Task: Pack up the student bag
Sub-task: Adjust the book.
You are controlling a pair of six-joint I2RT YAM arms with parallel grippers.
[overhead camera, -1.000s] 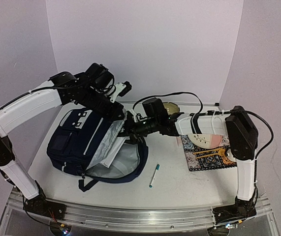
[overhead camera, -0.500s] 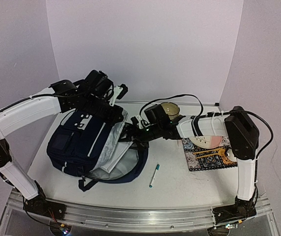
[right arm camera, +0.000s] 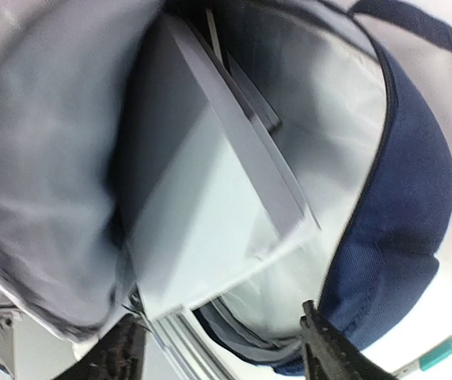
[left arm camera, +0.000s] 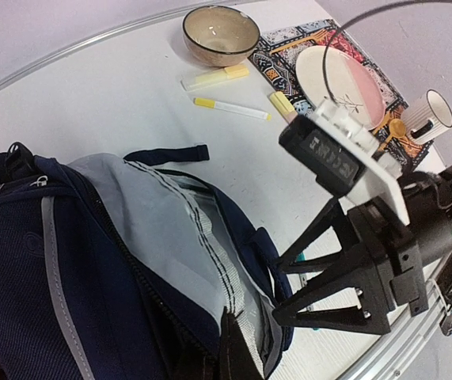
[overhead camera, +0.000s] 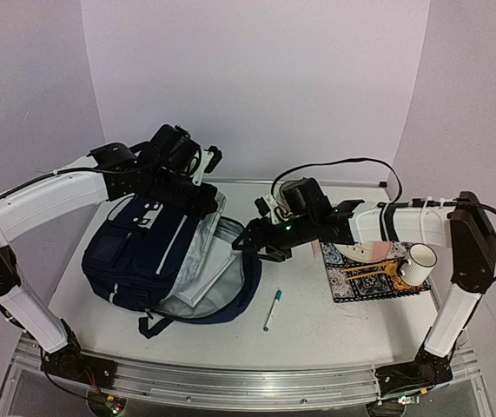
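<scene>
White desk under lilac walls carries the student bag (overhead camera: 143, 252) at the left centre of the top view. It lies open, with grey lining and a white notebook (right arm camera: 210, 198) inside. The left hand (overhead camera: 202, 193) is pressed together on the upper rim of the mouth, apparently holding it open. The right hand (overhead camera: 246, 245) hovers just right of the mouth, fingers apart and empty. I judge the packing is partly done. The next move calls for fetching the teal pen (overhead camera: 271, 310) at lower centre, with a precise pinch on its thin body.
</scene>
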